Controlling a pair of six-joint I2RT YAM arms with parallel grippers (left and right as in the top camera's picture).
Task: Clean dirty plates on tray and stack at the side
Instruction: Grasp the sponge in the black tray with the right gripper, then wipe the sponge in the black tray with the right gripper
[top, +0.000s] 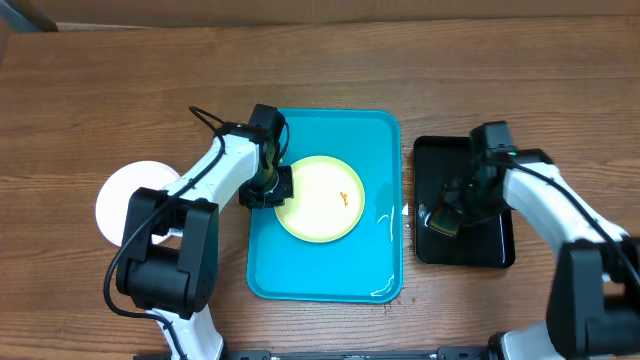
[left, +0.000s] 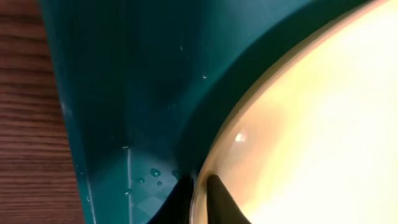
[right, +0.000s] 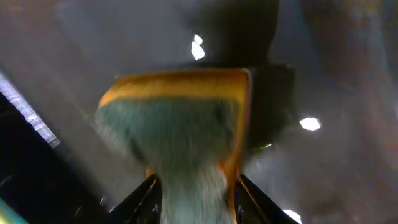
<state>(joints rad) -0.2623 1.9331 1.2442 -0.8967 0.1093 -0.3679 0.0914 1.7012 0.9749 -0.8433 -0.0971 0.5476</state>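
Left wrist view: left fingers (left: 225, 205) clenched on the near rim of the plate (left: 311, 124), one tip inside, one outside. The plate lies flat in the tray (left: 143, 93), w/ water beads beside it. Right wrist view, blurry: right fingers (right: 138, 198) pinch a sponge (right: 180, 124), green face w/ yellow edge, over the black tray (top: 480, 245).

Overhead gives what neither wrist does. The plate sits mid-tray, its orange smear (top: 345, 196) on the half towards the right arm, and the sponge is well apart, off to that side. So I'd say the sponge has to come across to the left, over the tray rim. Farthest off, a white plate (top: 115, 195) sits on the surface (top: 100, 90), left of the tray.
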